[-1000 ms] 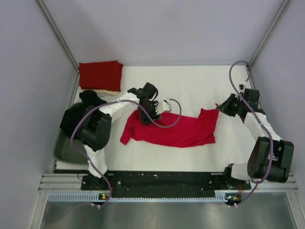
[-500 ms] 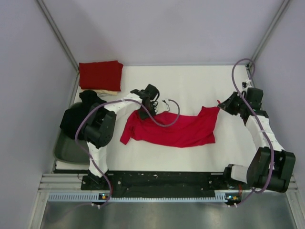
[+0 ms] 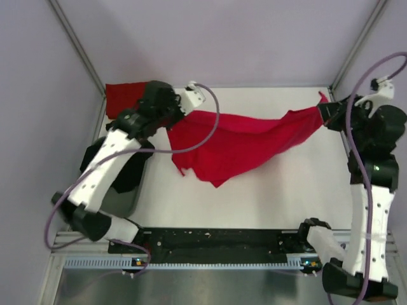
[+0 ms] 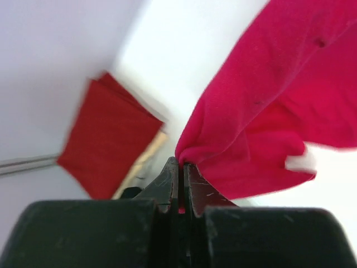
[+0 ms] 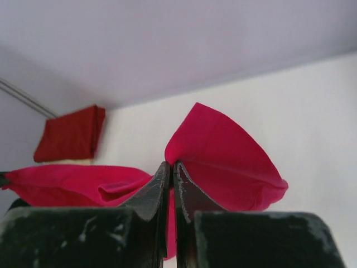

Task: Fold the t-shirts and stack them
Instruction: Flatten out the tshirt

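Both arms lifted the red t-shirt (image 3: 248, 136) off the worktop (image 3: 280, 197), strung rightward from the folded stack (image 3: 126, 96), long axis running between left fingers (image 4: 169, 180) and right fingers (image 5: 160, 187), each pair pinching one end.

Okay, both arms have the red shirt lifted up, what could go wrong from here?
The left end effector and right end effector each pinch only a small fold of the shirt, so it might slip out. The shirt sags unevenly between them and may land creased. The left arm is close to the folded stack and could knock it.
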You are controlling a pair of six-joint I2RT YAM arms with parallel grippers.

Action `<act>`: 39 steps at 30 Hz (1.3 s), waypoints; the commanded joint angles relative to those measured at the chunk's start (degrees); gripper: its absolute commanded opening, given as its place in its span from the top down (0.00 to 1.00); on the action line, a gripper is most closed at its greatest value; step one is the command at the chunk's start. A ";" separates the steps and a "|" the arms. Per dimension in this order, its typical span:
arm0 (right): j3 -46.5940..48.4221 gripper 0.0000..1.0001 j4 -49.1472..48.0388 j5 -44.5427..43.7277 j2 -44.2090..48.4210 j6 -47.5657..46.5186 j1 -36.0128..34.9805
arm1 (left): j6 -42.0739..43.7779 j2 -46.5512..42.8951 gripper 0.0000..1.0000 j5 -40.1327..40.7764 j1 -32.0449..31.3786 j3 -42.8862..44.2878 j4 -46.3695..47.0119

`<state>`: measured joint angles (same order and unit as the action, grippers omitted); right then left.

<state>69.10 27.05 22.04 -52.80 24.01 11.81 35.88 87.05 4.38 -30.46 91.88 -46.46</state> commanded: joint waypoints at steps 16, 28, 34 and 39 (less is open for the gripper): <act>44.19 1.00 8.46 -7.28 14.21 -10.30 -0.74 | -10.56 -36.77 1.00 -26.18 -0.22 15.88 -19.28; 16.36 1.00 -18.65 3.77 -2.72 -3.01 -0.74 | -14.96 -19.83 1.00 -19.41 0.57 3.94 -7.00; 18.15 1.00 -25.11 6.51 -28.80 -13.53 -10.83 | -18.73 -0.53 1.00 -22.83 10.84 1.81 4.34; 47.71 0.79 -8.21 0.50 -59.46 -9.79 -14.10 | -18.83 22.77 0.76 -20.92 14.55 17.51 3.40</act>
<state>93.41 10.55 26.17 -97.45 13.47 0.10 18.85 97.12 -17.67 -18.04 97.30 -46.92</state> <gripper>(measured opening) 0.017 0.070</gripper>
